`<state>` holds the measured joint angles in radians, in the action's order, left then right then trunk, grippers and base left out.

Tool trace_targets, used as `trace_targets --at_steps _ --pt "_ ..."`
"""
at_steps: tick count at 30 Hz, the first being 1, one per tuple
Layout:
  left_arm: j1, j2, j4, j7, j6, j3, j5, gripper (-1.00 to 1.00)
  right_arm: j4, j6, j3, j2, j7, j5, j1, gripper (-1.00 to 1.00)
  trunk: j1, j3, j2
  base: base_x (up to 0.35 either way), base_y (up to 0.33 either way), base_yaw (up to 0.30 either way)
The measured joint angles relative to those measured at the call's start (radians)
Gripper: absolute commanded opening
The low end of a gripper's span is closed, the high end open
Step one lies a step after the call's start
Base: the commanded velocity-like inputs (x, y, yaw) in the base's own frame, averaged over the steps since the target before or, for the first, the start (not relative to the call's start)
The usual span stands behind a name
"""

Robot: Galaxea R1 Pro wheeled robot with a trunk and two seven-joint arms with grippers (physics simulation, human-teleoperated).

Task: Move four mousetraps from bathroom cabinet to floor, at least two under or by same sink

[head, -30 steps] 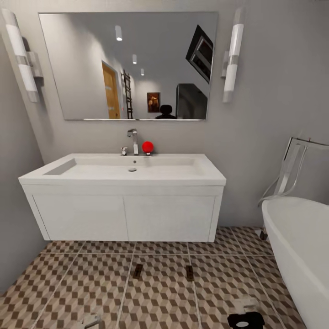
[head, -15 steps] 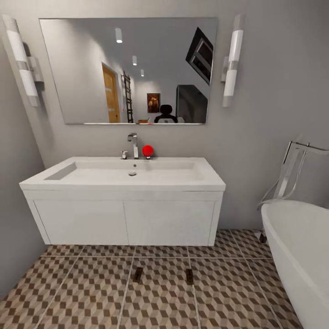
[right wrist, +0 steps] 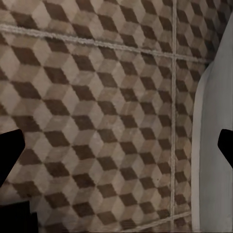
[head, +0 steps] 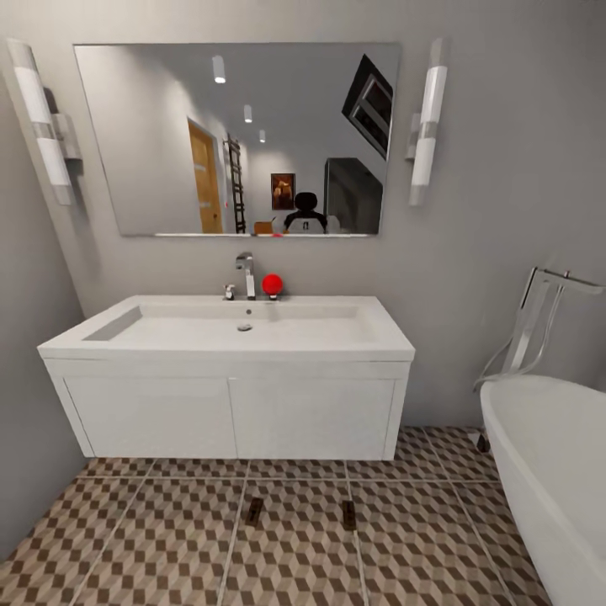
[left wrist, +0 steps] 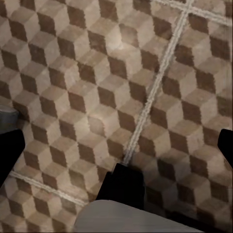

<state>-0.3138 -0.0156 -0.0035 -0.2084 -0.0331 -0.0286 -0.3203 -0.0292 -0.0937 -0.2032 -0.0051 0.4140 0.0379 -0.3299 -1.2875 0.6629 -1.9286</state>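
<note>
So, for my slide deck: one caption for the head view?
Two mousetraps lie on the cube-patterned floor before the white wall-hung sink, bathtub at right.

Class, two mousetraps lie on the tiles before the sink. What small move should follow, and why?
Probably turn away toward the cabinet: two mousetraps already lie on the bathroom floor beside the sink, and both wrist views show bare tiles between wide-apart fingers.

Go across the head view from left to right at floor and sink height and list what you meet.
Grey side wall → white vanity with the sink → left mousetrap on the bathroom floor → right mousetrap → white bathtub.
</note>
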Motion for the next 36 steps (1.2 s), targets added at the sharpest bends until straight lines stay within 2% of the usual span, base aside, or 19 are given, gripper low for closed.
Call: trace_targets --at_steps 8,19,25,36 --pt "0.043 0.0 0.0 0.042 0.001 0.0 -0.001 1.0 0.0 -0.001 0.0 0.001 -0.025 0.002 0.046 1.0 0.031 -0.025 0.056 0.0 0.0 0.0" --pt "0.097 0.001 0.0 0.05 -0.002 0.0 0.0 1.0 0.0 0.0 0.001 0.002 -0.152 0.005 0.111 1.0 0.073 -0.059 0.133 0.0 0.0 0.0" --pt "0.113 0.003 0.0 0.05 -0.006 -0.001 0.002 1.0 0.0 -0.001 0.001 0.007 -0.184 0.003 0.147 1.0 0.096 -0.078 0.175 0.0 0.0 0.0" --pt "0.12 0.031 0.0 0.053 -0.042 -0.001 0.008 1.0 0.0 -0.014 0.001 0.012 -0.241 0.002 0.189 1.0 0.138 -0.113 0.252 0.0 0.0 0.0"
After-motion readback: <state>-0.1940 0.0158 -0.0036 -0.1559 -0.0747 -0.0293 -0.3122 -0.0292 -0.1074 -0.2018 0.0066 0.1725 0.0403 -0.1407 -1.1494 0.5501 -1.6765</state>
